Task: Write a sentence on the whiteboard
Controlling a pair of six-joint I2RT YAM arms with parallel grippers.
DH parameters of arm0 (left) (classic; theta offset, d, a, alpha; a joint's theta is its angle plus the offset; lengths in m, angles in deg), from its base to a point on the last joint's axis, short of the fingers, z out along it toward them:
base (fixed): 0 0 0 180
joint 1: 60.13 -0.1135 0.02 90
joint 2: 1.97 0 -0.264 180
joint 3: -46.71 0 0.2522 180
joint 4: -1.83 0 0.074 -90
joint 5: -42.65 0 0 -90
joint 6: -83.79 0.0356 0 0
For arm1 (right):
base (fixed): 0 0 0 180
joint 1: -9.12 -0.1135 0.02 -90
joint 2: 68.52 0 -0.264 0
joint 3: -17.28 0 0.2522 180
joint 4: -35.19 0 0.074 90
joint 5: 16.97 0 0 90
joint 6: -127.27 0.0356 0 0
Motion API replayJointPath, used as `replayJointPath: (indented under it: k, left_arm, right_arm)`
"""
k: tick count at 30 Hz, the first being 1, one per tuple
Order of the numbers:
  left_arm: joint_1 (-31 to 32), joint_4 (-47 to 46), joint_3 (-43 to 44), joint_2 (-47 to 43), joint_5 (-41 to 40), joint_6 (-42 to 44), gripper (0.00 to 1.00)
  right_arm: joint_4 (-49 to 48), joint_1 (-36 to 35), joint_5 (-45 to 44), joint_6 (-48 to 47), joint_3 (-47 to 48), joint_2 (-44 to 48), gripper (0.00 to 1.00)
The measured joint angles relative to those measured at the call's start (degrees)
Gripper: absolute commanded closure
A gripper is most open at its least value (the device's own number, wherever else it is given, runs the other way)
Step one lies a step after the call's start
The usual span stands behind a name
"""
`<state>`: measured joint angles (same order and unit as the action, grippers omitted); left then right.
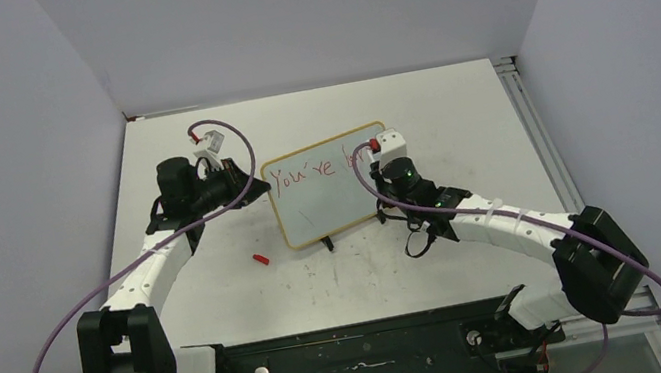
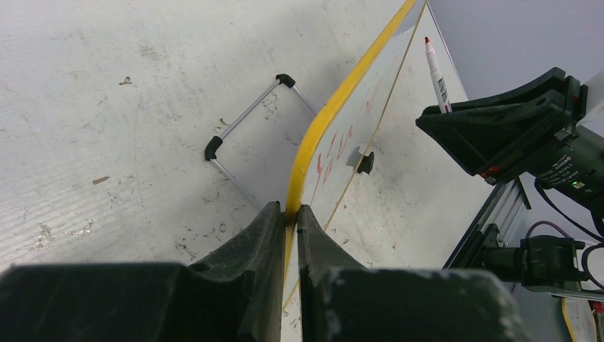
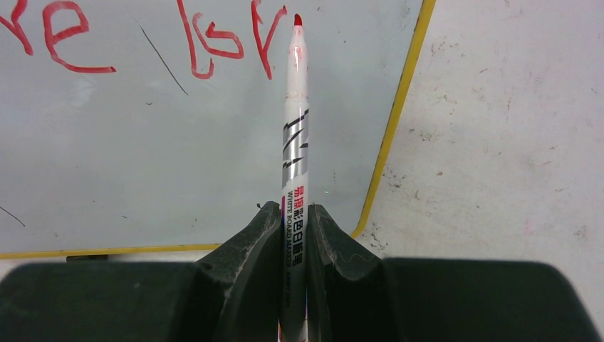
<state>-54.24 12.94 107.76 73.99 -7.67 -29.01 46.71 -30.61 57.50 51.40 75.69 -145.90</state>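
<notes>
The whiteboard (image 1: 332,186) stands tilted at the table's middle, with a thin yellow-tan frame. Red handwriting (image 1: 306,174) on it reads "You're" plus the first strokes of a further word (image 3: 228,39). My left gripper (image 2: 290,214) is shut on the board's left frame edge (image 2: 320,125). My right gripper (image 3: 292,214) is shut on a white whiteboard marker (image 3: 294,128), red tip up, close to the board's upper right by the newest strokes. In the top view the right gripper (image 1: 389,151) sits at the board's right side. The marker also shows in the left wrist view (image 2: 436,71).
A red marker cap (image 1: 260,258) lies on the table left of the board's lower corner. The board's wire stand with black feet (image 2: 246,128) rests on the table behind it. A metal rail (image 1: 529,123) runs along the table's right edge. Grey walls enclose the table.
</notes>
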Motion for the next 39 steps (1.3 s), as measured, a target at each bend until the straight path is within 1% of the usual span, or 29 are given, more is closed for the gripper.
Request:
replayJointPath:
  k: [12,39]
  left_arm:
    - [0.0,0.0,0.0,0.0,0.02,0.0,1.0]
    - [0.0,0.02,0.0,-0.11,0.02,0.0,1.0]
  right_arm:
    - [0.26,0.0,0.98,-0.02,-0.2,-3.06,0.95]
    - [0.31,1.44,0.57,-0.22,0.44,-3.85,0.95]
